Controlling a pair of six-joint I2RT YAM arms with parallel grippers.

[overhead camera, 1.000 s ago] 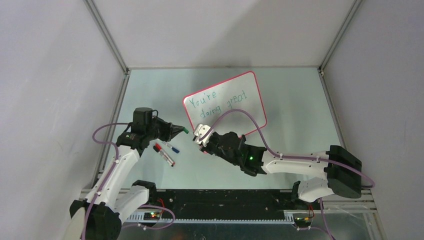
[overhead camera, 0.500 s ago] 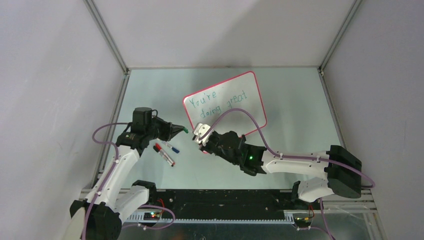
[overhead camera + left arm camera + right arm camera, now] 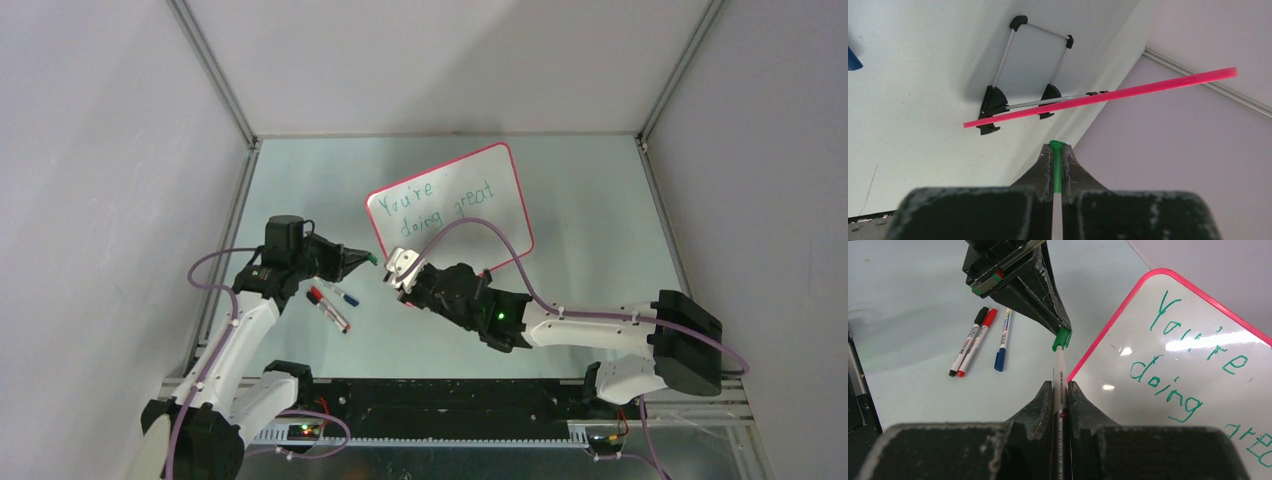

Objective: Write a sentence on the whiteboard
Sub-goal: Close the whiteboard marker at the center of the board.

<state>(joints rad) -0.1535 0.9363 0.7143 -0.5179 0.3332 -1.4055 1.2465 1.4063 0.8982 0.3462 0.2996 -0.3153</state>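
Beside the whiteboard (image 3: 497, 225), left gripper (image 3: 363, 259) clamps green cap (image 3: 1062, 338) at tip of marker (image 3: 1060, 371) clamped in right gripper (image 3: 1060, 386)

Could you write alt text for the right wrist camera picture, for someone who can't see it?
The right pincer grips a white marker whose tip meets a green cap pinched by the left pincer. On the picture's right stands a pink-rimmed whiteboard with green handwriting beginning "You're doing"; three pens lie on the table at left.
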